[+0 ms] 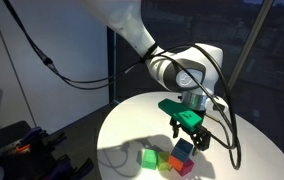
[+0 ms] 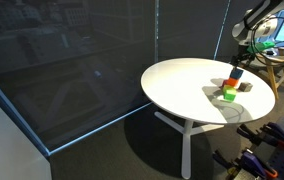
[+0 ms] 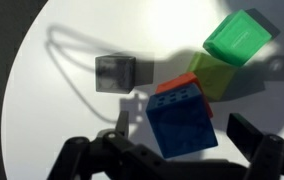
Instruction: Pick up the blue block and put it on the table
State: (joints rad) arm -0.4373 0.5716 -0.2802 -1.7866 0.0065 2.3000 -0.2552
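As it tops an orange cube (image 3: 178,86), the blue block (image 3: 182,122) looks dimpled.

Blue block (image 1: 184,150): small blue cube, upright, faces intact, edges turned slightly askew in the wrist view.
Blue block position: raised above the table top and not resting on it. It sat over a red cube (image 1: 185,167), off the table's centre.
Table (image 1: 122,125): large and round, with a smooth, level white top on a white pedestal with splayed feet.
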